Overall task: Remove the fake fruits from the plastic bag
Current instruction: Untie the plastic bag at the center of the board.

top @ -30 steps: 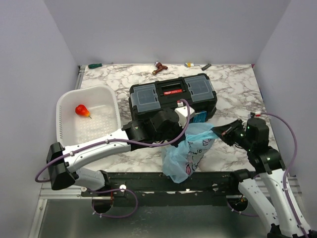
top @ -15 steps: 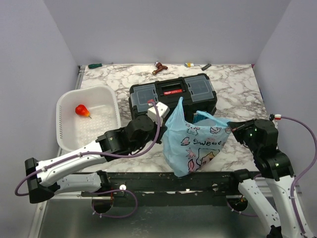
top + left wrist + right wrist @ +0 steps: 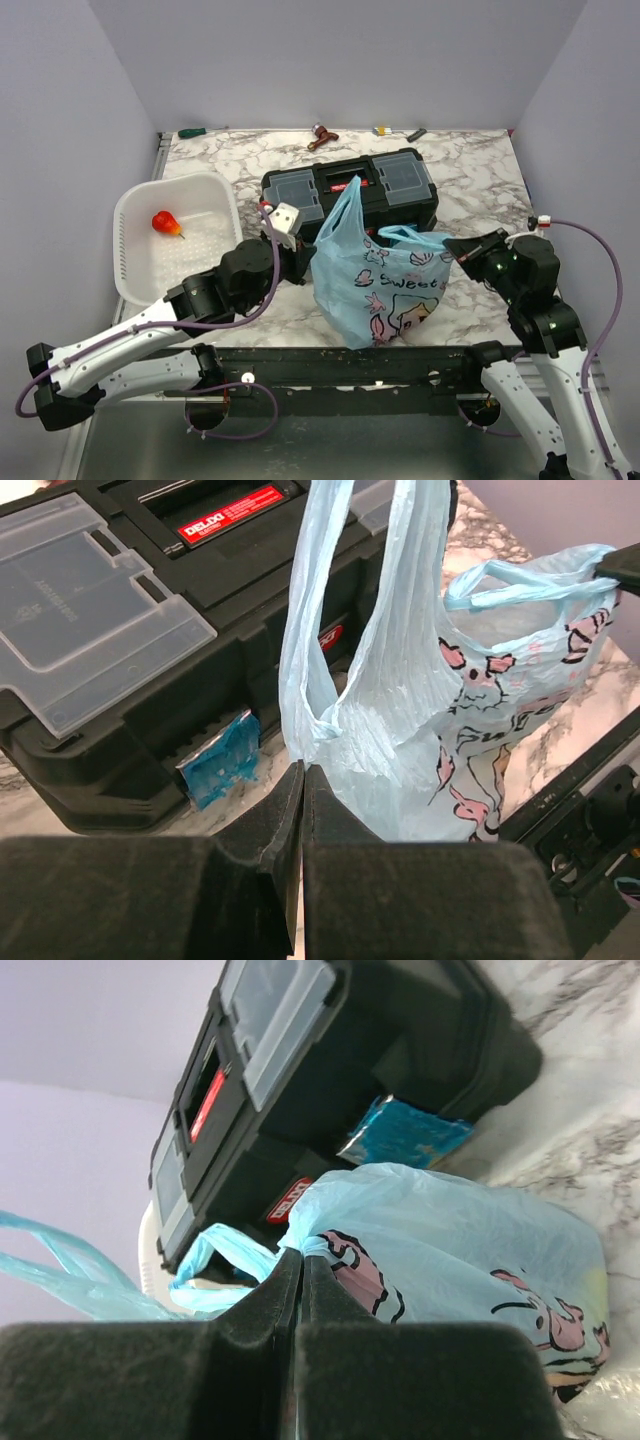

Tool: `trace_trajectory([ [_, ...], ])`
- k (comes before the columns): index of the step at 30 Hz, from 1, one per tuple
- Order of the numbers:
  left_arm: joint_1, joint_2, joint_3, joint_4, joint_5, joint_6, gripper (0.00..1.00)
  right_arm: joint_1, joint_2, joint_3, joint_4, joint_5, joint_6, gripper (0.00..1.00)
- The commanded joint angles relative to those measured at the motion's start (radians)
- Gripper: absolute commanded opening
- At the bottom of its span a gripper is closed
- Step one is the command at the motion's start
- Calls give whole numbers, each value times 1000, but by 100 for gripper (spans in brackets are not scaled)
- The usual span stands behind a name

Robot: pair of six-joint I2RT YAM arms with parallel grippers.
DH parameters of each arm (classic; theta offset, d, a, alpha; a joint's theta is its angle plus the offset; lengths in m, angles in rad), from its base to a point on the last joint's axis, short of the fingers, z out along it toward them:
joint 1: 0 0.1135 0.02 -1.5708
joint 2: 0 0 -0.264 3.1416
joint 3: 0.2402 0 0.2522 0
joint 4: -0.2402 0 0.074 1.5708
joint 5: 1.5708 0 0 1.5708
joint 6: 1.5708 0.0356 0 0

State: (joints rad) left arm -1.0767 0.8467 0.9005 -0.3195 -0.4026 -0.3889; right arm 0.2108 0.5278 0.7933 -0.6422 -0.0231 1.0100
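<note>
Plastic bag (image 3: 375, 285) centre frame, stretched wide btwn L gripper (image 3: 307, 265) & R gripper (image 3: 451, 247) — both clamped on its film — black toolbox (image 3: 350, 188) just behind.

Marble-patterned table (image 3: 470, 180): white basket (image 3: 130, 200) at left, black toolbox (image 3: 400, 195) in the middle, light-blue plastic bag (image 3: 385, 290) just before it, small tools (image 3: 322, 135) along the far edge.

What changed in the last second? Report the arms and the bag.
The left gripper, shut on the left edge of the plastic bag, drew back leftward; the right gripper, shut on its right handle, shifted slightly right. Between them the slumped bag rose upright and stretched wide. The toolbox, white basket and red fruit in it stayed put.
</note>
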Motion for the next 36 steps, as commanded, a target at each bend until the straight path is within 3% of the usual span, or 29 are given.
trace_trajectory([
  [1, 56, -45, 49, -6, 82, -5, 0, 3, 35, -14, 109, -176, -53, 1],
  [7, 164, -81, 101, -51, 225, -56, 0, 4, 70, -46, 261, -407, -47, 1],
  [12, 185, -39, 139, -125, 288, -80, 2, 4, 38, -86, 339, -438, -7, 1],
  [14, 188, -27, 158, -144, 349, -82, 21, 4, 30, -100, 327, -427, 1, 1],
  [16, 190, -15, 197, -171, 435, -81, 56, 4, 33, -115, 329, -431, 27, 1],
  [17, 190, -6, 220, -187, 484, -80, 67, 4, 36, -120, 341, -441, 41, 1],
  [18, 190, 3, 245, -203, 525, -80, 75, 3, 41, -127, 358, -460, 54, 1],
  [20, 188, 19, 289, -228, 586, -81, 82, 4, 43, -145, 391, -471, 73, 1],
  [28, 153, 101, 398, -262, 640, -21, 87, 4, 62, -166, 401, -447, 82, 1],
  [31, 47, 190, 493, -308, 564, 53, 87, 4, 68, -168, 397, -444, 84, 1],
  [36, -69, 310, 568, -345, 306, 109, 87, 4, 64, -171, 391, -448, 80, 1],
])
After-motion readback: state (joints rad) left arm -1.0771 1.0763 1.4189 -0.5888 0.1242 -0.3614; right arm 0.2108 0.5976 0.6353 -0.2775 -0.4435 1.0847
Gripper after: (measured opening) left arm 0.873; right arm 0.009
